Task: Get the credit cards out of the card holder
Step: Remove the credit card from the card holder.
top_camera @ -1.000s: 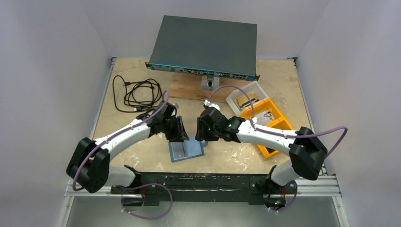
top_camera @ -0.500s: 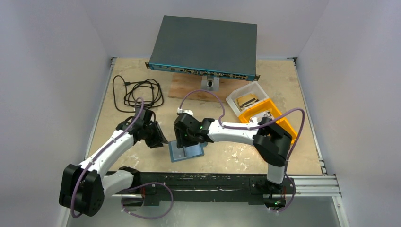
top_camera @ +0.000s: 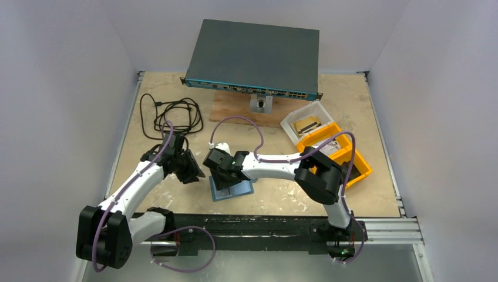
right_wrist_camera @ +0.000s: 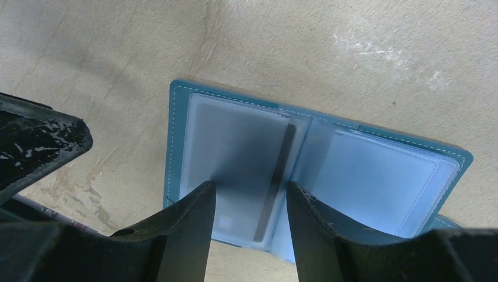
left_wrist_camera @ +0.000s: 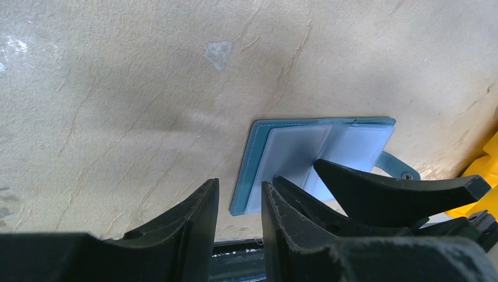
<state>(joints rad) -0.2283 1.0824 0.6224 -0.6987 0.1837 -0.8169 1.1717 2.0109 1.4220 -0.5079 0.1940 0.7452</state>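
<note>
Teal-blue card holder (top_camera: 234, 189) lies opened flat on the beige tabletop (top_camera: 282, 200), close to the near edge, between my two arms. Clear inner pockets face up. A pale credit card (right_wrist_camera: 235, 141) with a dark stripe sits in one pocket; the pocket beside it looks pale too, contents unclear. My right jaws hang half parted directly over the striped card's pocket, nothing between them; contact with the plastic, cannot tell. My left jaws stand narrow and empty, near the holder's side edge, apart from it. Orange bin (top_camera: 361, 167) lies well off to the right.
</note>
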